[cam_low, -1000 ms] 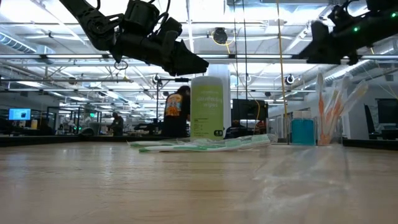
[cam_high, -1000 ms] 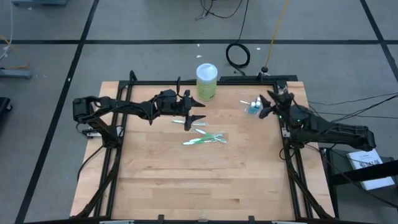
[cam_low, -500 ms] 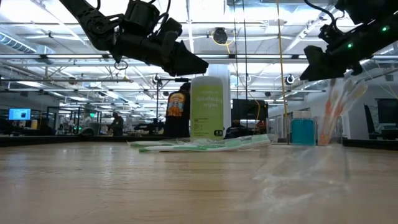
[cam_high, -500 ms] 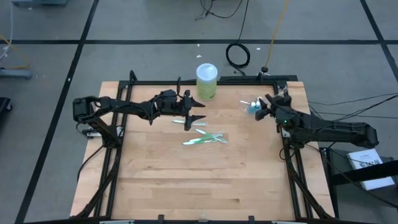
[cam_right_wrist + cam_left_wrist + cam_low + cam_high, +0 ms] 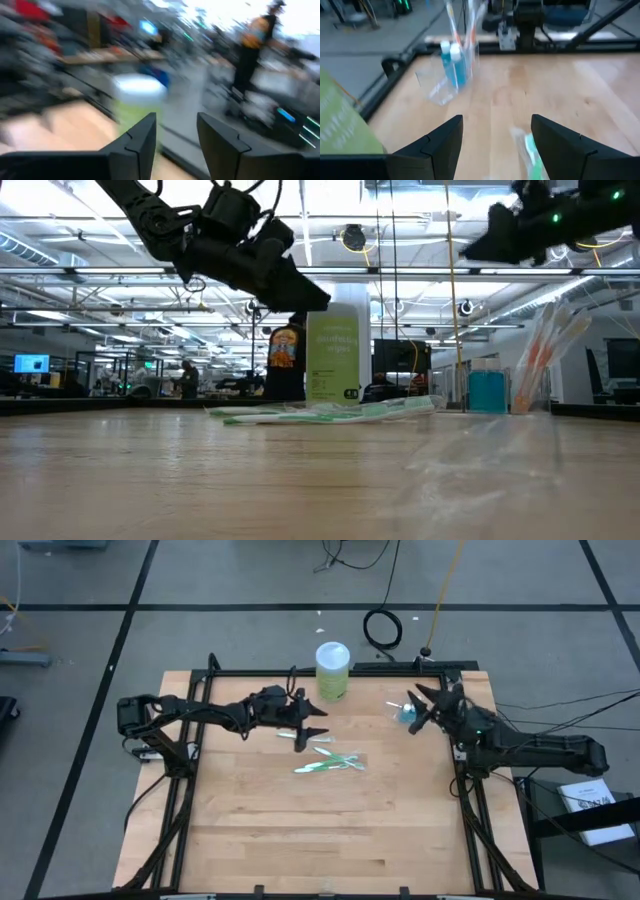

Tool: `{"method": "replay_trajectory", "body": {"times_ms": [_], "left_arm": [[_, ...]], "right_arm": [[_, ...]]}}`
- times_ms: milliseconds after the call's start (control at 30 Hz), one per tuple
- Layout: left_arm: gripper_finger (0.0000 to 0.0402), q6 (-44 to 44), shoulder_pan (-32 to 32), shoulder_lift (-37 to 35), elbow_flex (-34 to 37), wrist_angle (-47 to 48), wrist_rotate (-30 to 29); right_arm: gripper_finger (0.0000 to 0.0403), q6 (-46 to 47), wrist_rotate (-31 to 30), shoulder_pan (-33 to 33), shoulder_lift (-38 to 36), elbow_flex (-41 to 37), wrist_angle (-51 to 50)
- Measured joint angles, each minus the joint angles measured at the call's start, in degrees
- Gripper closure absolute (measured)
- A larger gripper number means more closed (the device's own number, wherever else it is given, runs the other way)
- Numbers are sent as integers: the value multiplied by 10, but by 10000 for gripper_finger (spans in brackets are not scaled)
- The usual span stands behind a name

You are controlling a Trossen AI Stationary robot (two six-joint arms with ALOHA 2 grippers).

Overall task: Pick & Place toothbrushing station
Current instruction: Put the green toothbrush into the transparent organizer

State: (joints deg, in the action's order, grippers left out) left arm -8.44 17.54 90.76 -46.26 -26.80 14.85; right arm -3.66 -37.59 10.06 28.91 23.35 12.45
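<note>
A pale wooden table [image 5: 330,830] framed in black metal is seen from above, with two dark robot arms reaching in from either side. At the far right edge stands a small clear plastic cup [image 5: 404,712] holding thin orange-and-white toothbrushes [image 5: 540,355], with tiny teal white-capped tubes [image 5: 451,64] beside them. Over the past second the right gripper [image 5: 418,710] has dipped towards this cup and then lifted clear of it; it now hangs high above the brush tips, its fingers partly apart, narrower than a second ago, with nothing visible between them. That suggests a placing or nudging move at the cup has just ended, not a fresh pick. Near the table's middle, several thin green-and-white toothbrushes [image 5: 330,762] lie flat in a loose bundle, not yet in the cup. The left gripper [image 5: 310,728] hovers well above them, having tilted slightly downward, its fingers spread and empty. It looks poised to collect the next brush. A tall lime-green cylinder with a white lid [image 5: 332,671] stands at the far edge, untouched. People stand in the room behind.
</note>
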Motion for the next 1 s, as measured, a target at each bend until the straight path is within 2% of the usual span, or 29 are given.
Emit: {"method": "replay_trajectory", "body": {"times_ms": [133,233,367,533,733,1000], "left_arm": [[158,-3,0,0,0,94,0],[158,-22,-1,0,0,189,-36],[158,-33,-6,0,0,252,-109],[158,-59,-8,0,0,279,-153],[158,-50,-9,6,0,254,-149],[158,-52,-23,82,1,224,-149]], "right_arm": [[267,-51,126,0,0,0,89],[267,-69,168,0,0,0,99],[266,-91,167,2,2,-9,97],[266,-93,167,12,13,-30,118],[266,-92,167,20,25,-34,127],[266,-91,167,20,30,-34,131]]}}
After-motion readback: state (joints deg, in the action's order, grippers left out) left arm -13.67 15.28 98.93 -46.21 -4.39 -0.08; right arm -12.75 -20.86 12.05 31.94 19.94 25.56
